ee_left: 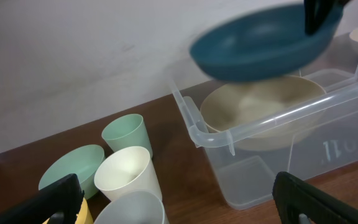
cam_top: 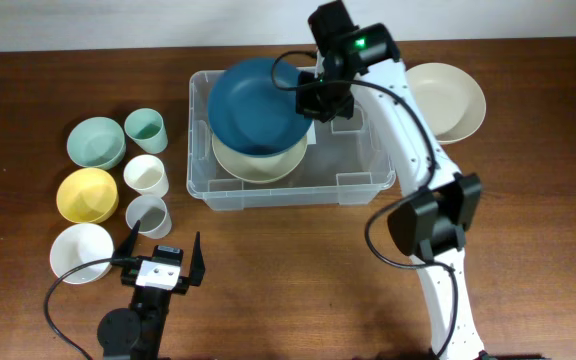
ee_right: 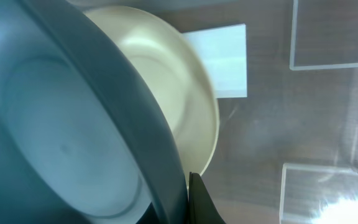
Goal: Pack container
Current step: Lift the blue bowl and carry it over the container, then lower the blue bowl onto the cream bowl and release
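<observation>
The container sits at the middle of the table toward its far edge, with a cream dish already lying in its left end. I have the right gripper clenched on the rim of the blue dish, held tilted just above the cream one, which I judge is so it can nest on top and save room. The left gripper hangs released by the near edge, just beside the cups and bowls at the table's left side, probably placed to take them next and clear of the right arm's way.
</observation>
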